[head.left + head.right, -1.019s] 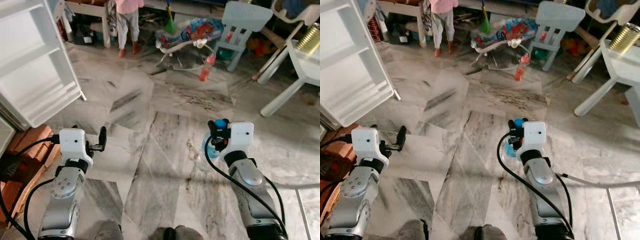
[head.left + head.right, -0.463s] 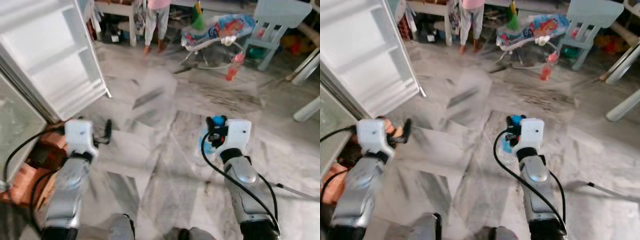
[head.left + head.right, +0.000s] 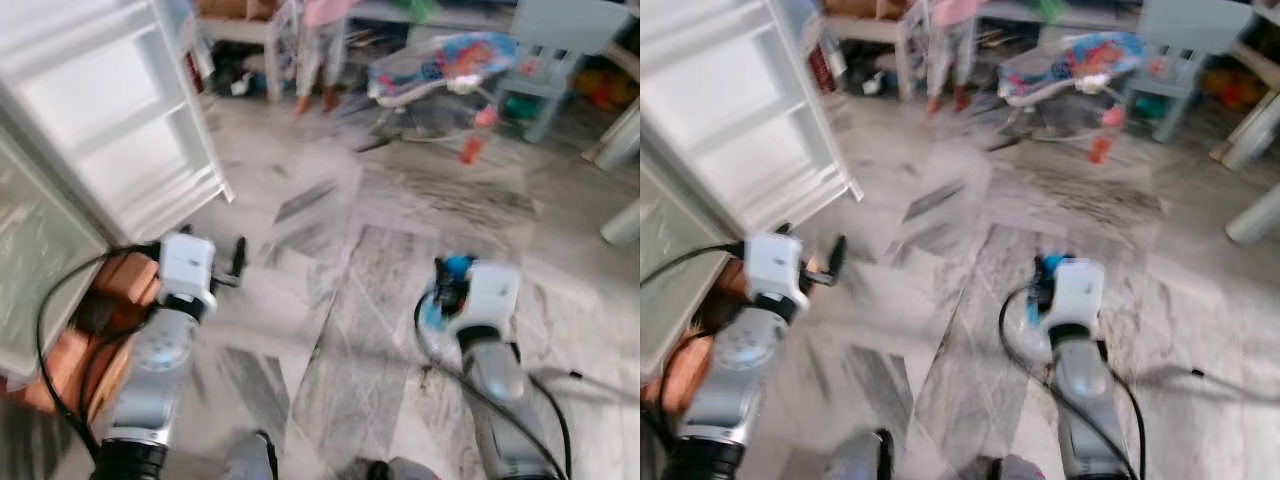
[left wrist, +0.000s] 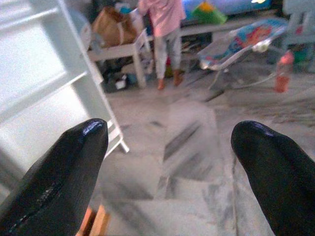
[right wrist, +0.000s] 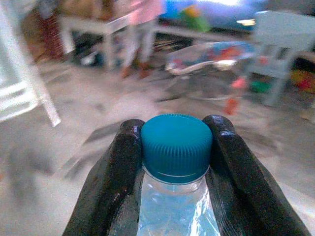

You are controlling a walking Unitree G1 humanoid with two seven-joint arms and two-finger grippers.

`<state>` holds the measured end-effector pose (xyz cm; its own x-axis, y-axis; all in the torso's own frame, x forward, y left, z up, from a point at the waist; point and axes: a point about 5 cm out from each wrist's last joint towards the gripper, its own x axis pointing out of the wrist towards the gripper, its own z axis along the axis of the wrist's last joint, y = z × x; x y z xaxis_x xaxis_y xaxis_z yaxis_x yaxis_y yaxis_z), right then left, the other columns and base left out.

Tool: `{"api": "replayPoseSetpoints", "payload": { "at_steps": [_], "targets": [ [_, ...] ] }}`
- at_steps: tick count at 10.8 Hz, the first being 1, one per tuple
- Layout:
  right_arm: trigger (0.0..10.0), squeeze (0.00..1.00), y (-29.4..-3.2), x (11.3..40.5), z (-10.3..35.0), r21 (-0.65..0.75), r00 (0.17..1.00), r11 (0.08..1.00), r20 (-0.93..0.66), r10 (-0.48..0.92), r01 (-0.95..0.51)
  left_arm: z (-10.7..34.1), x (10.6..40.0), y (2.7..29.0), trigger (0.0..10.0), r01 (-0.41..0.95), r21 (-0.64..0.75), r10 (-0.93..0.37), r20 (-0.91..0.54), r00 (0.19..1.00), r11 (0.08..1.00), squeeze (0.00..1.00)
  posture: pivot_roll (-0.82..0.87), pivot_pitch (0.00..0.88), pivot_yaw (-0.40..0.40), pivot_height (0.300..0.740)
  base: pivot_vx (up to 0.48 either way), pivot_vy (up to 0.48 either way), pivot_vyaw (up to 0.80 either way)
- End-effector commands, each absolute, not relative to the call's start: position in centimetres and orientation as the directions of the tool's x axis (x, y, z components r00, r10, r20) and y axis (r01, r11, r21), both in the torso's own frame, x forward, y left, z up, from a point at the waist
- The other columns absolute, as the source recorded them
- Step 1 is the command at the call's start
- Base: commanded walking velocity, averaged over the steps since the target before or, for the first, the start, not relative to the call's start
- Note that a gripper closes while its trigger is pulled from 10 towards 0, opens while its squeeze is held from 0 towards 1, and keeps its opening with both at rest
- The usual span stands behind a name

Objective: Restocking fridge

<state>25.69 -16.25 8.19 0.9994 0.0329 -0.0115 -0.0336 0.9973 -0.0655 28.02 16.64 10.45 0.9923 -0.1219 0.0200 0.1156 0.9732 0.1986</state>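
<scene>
A clear water bottle with a blue cap (image 5: 176, 147) is clamped at its neck by my right gripper (image 3: 447, 287), which hangs above the marble floor on the right. The bottle's cap (image 3: 455, 267) pokes out ahead of the white wrist. The open white fridge door (image 3: 110, 110) with its shelves stands at the upper left. My left gripper (image 3: 238, 265) is open and empty, just in front of the door's lower corner; in the left wrist view its black fingers (image 4: 59, 177) stand wide apart.
Red bricks (image 3: 120, 285) lie on the floor under the fridge at the left. A person in pink (image 3: 318, 40) stands at the back by a low table. A baby bouncer (image 3: 440, 65), a pale blue chair (image 3: 550, 40) and a red bottle (image 3: 477, 135) sit farther back.
The whole view has swung left and blurred, bringing the fridge door closer and larger. The white table at the right has slid out of view. Both grippers hold as before.
</scene>
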Motion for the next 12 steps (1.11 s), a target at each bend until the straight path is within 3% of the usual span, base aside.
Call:
{"api": "replayPoseSetpoints", "payload": {
  "at_steps": [1, 4, 9, 12],
  "targets": [
    [10.0, 0.0, -15.3, 25.8, 9.2, -0.067, 0.995, 0.994, 0.027, 0.093, -0.091, 10.0, 27.6, 17.3, 10.0, 0.077, 0.205, -0.079, 0.005, 0.997, 0.976, 0.0, 0.08, 0.124, -0.019, 0.74, 0.0, 0.0, 0.8],
    [10.0, 0.0, -14.9, 27.1, 9.3, -0.063, 0.992, 0.991, 0.03, 0.122, -0.12, 8.7, 26.4, 17.6, 10.0, 0.034, 0.191, -0.029, -0.027, 0.999, 0.981, 0.0, 0.13, 0.123, -0.052, 0.74, 0.0, -0.314, 0.8],
    [10.0, 0.0, -13.4, 28.1, 9.5, -0.047, 0.983, 0.983, 0.036, 0.181, -0.179, 9.1, 26.8, 17.5, 10.0, -0.012, 0.176, 0.013, -0.005, 1.0, 0.984, 0.0, 0.15, 0.145, -0.084, 0.74, 0.0, -0.429, 0.8],
    [10.0, 0.0, -15.4, 28.0, 10.5, -0.072, 0.989, 0.99, 0.076, 0.126, -0.121, 8.6, 26.3, 18.6, 10.0, -0.067, 0.172, 0.073, -0.025, 0.997, 0.983, 0.0, 0.14, 0.124, -0.083, 0.74, 0.194, -0.252, 0.21]
  ]
}}
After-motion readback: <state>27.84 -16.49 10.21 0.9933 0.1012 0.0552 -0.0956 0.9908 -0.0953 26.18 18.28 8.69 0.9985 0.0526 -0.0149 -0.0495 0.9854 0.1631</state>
